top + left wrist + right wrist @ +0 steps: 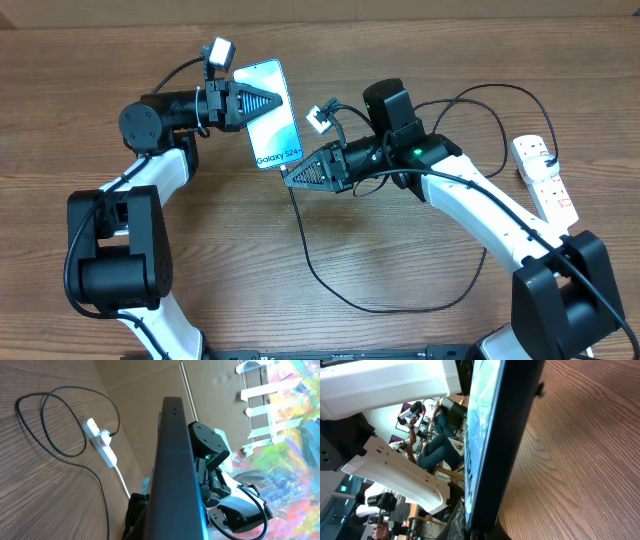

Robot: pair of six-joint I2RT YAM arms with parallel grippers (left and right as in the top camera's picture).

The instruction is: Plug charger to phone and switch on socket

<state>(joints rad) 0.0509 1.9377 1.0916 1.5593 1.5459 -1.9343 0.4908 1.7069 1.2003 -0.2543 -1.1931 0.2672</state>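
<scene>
My left gripper [268, 102] is shut on the phone [275, 135] and holds it lifted off the table, with its teal "Galaxy S24+" screen facing up. The left wrist view shows the phone [172, 470] edge-on between the jaws [150, 525]. My right gripper [290, 178] is at the phone's lower end, shut on the charger's small black plug. In the right wrist view the plug is mostly hidden under the phone's end [495, 435], at the jaws [482, 532]. The black cable [330, 285] loops over the table to the white socket strip [545, 178], which also shows in the left wrist view [102, 442].
The cable lies in loose loops on the wooden table between the arms and near the strip [60, 450]. The strip's thick white cord runs off the table's right side. The right arm [210, 455] is to the right of the phone.
</scene>
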